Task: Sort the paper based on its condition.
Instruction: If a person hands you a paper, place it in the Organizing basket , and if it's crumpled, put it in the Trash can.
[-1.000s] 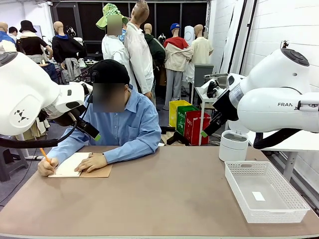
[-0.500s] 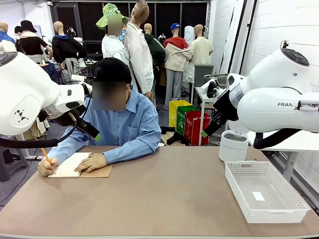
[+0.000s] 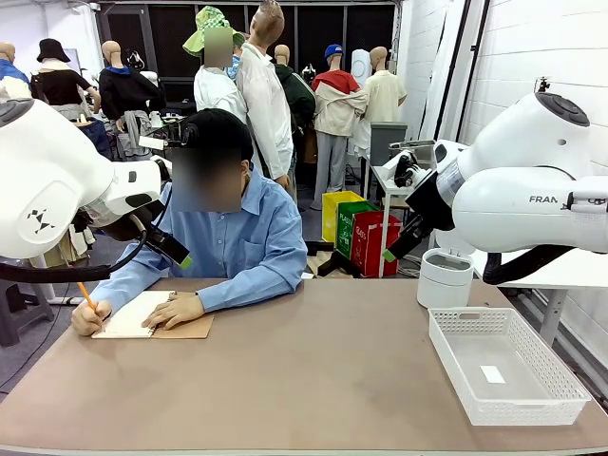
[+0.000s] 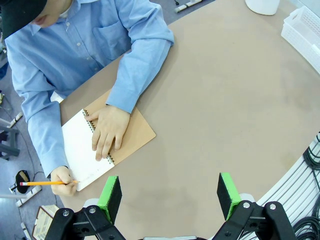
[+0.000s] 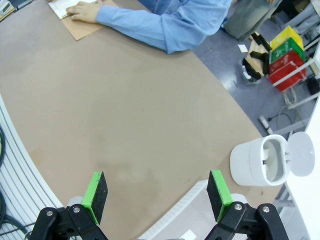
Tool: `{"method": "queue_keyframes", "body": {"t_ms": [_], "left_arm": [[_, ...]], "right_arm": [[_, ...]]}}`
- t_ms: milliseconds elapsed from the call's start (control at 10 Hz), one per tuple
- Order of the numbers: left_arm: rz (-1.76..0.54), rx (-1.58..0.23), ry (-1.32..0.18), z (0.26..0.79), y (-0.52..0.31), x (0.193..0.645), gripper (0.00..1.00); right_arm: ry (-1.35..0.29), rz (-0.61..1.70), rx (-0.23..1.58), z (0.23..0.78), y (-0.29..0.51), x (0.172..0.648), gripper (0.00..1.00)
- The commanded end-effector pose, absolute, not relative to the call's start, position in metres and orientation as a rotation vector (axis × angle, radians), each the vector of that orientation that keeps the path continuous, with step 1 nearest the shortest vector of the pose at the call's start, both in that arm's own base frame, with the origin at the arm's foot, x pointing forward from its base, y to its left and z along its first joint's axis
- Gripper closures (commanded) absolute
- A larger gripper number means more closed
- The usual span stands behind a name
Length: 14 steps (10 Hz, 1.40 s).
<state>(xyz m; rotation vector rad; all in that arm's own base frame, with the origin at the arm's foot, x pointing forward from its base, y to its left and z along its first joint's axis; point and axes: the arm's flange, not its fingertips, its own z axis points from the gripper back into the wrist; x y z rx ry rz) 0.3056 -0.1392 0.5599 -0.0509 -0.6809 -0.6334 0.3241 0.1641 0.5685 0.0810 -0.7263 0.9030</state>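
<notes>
A person in a blue shirt sits at the far left of the table and writes with an orange pencil [image 4: 42, 183] on the white page of a spiral notebook [image 3: 142, 316] with a brown cover [image 4: 135, 137]. One hand [image 4: 107, 130] lies flat on the page. The paper as a loose sheet is out of view. My left gripper [image 4: 170, 197] hangs open high above the table, near the notebook, with nothing between its green pads. My right gripper [image 5: 157, 192] is open too, above the bare right part of the table, also holding nothing.
A white mesh basket [image 3: 446, 351] stands at the right front with a small white scrap [image 3: 492, 373] inside. Behind it is a white round bin [image 3: 445, 278] with its lid open [image 5: 295, 162]. The brown tabletop [image 3: 323, 370] between notebook and basket is bare.
</notes>
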Motion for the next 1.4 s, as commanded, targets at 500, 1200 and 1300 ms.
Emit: {"method": "queue_keyframes", "body": {"t_ms": [500, 1200, 1300], "left_arm": [[-0.633, -0.051, -0.683, 0.5601, -0.1391, 0.3057, 0.00], [-0.633, -0.051, -0.683, 0.5601, -0.1391, 0.3057, 0.00], [-0.633, -0.051, -0.683, 0.5601, -0.1391, 0.3057, 0.00]], "right_arm": [[-0.726, 0.905, 0.082, 0.5685, 0.1649, 0.3237, 0.00], [-0.726, 0.905, 0.082, 0.5685, 0.1649, 0.3237, 0.00], [-0.726, 0.905, 0.082, 0.5685, 0.1649, 0.3237, 0.00]]}}
